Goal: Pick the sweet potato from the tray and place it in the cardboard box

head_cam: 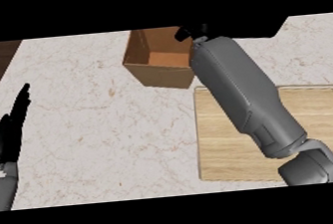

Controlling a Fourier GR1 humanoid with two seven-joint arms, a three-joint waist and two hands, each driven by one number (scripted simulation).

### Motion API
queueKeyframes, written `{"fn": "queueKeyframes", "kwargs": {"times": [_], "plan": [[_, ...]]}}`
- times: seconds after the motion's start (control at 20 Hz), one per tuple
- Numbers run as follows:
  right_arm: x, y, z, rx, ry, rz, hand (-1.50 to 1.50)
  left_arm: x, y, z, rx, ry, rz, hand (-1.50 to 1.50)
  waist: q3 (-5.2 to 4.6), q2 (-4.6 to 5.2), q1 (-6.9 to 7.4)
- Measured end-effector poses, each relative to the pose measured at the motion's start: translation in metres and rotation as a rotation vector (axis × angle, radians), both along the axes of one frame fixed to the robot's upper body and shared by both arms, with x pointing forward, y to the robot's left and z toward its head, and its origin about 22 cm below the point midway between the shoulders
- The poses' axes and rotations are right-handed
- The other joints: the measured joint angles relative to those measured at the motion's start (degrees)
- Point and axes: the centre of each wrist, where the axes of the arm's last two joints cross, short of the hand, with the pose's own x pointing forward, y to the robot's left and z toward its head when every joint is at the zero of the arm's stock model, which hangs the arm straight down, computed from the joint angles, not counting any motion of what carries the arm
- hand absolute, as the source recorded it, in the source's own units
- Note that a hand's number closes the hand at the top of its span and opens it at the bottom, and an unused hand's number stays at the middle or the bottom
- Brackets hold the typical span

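The right forearm [250, 101] stretches over the tray [318, 120] to the cardboard box [154, 60]. Its hand [236, 30] is cut off at the top, so I cannot tell its grip. No sweet potato shows on the tray or in the box; probably it is carried, with release left. The left hand [8, 133] rests on the counter [105, 139], fingers straight and together.

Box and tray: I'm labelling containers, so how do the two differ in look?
The box is deep, tall-walled brown cardboard; the tray is flat pale wood with a low rim. The box sits far and turned at an angle; the tray lies nearer, to the right, square to the view. Both rest on the counter.
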Motion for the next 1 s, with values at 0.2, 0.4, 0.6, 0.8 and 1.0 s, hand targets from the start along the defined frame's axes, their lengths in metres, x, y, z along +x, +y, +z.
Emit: {"fn": "queueKeyframes", "kwargs": {"times": [0.2,0.4,0.6,0.8,1.0], "plan": [[0.006,-0.01,-0.013,0.111,0.018,-0.05,-1.5,0.004,-0.001,0.004,0.0,-0.003,-0.012,0.0,0.03,0.3,0.3],[0.01,-0.012,-0.019,0.157,0.003,-0.059,-1.5,0.005,-0.003,0.003,-0.001,-0.01,-0.016,0.0,0.04,0.45,0.7],[0.011,-0.012,-0.022,0.154,-0.084,-0.047,-1.5,0.007,-0.005,0.002,-0.004,-0.006,-0.013,0.0,0.03,0.4,0.63],[0.012,-0.013,-0.019,0.154,-0.217,-0.042,-1.5,0.006,-0.005,-0.003,0.002,-0.003,-0.006,0.0,0.02,0.28,0.21],[0.012,-0.015,-0.017,0.186,-0.35,-0.058,-1.5,0.003,0.0,-0.005,0.0,0.008,0.008,0.0,0.04,-0.27,-0.57]]}}
